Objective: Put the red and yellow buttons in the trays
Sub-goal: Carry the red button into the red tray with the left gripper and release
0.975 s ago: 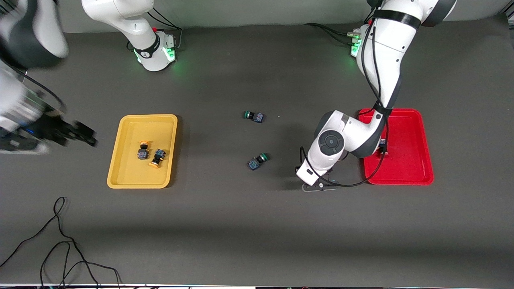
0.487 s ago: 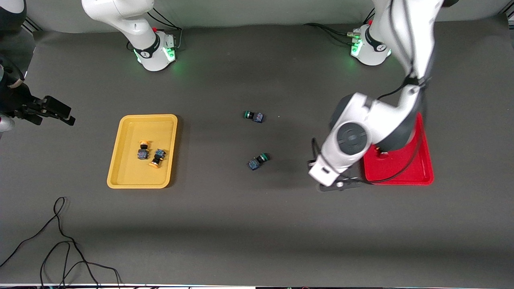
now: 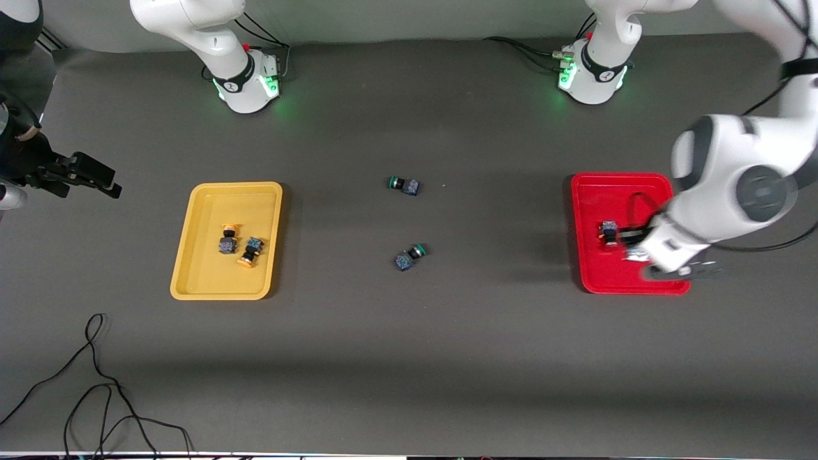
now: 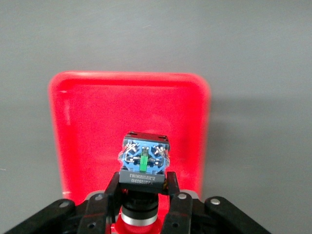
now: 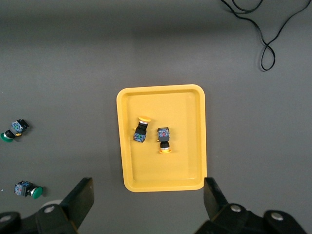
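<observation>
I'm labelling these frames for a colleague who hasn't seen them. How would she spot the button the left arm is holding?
Find the red tray toward the left arm's end of the table. Over it, the left end effector grips a red-capped button, bluish base showing. Every other button lies loose in a tray or on the table.

Taking the shallow yellow plastic tray (image 3: 198, 271) as landmark, two orange-capped black push-button switches (image 3: 227, 238) (image 3: 250, 250) lie in it, two green-capped switches (image 3: 404, 184) (image 3: 409, 255) lie on the dark tabletop (image 3: 409, 358) toward the left arm's end, the shallow red plastic tray (image 3: 597, 278) farther that way.
</observation>
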{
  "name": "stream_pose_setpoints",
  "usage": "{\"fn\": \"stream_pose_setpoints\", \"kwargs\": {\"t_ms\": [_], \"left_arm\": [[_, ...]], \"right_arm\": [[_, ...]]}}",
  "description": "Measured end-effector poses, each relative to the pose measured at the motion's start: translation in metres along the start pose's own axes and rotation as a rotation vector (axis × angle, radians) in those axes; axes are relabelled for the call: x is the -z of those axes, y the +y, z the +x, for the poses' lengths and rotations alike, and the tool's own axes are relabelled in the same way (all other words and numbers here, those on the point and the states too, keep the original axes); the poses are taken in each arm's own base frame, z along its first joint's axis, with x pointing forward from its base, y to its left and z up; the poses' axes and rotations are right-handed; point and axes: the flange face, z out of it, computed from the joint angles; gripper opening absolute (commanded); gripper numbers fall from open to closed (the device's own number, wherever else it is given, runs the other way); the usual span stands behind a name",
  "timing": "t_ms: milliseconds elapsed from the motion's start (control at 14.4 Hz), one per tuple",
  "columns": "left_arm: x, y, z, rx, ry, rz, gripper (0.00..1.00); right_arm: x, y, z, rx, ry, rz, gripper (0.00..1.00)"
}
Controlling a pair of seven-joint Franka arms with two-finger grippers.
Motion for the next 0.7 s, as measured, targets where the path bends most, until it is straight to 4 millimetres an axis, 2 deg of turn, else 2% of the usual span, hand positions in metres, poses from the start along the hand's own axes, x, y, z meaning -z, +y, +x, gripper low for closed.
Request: {"fn": "stream_pose_setpoints", "kwargs": {"t_ms": [139, 278, 348, 418, 557, 696], "left_arm": [[-0.049, -0.046, -0.017, -0.018, 0.035, 0.024, 0.24], [-0.109, -0.071, -0.041, -0.034, 0.074, 0.019, 0.3], [-0.136, -0.079, -0.051, -0.038, 0.083, 0.012, 0.52], [-0.157, -0.085, -0.058, -0.038, 0.084, 0.004, 1.0], [-0.178, -0.088, -0.06, -0.051, 0.074, -0.002, 1.0], [-0.173, -0.088, -0.055, -0.063, 0.078, 0.0, 1.0]], "right_arm": [[0.0, -0.001, 0.0, -0.011, 0.0, -0.001, 1.0], [0.001, -0.002, -0.001, -0.012, 0.002, -0.001, 1.0], [0.002, -0.002, -0.001, -0.012, 0.003, -0.001, 1.0], [0.002, -0.002, -0.001, -0.011, 0.005, -0.001, 1.0], [0.003, -0.001, -0.001, -0.011, 0.006, -0.001, 1.0], [0.003, -0.002, -0.001, -0.011, 0.006, -0.001, 1.0]]}}
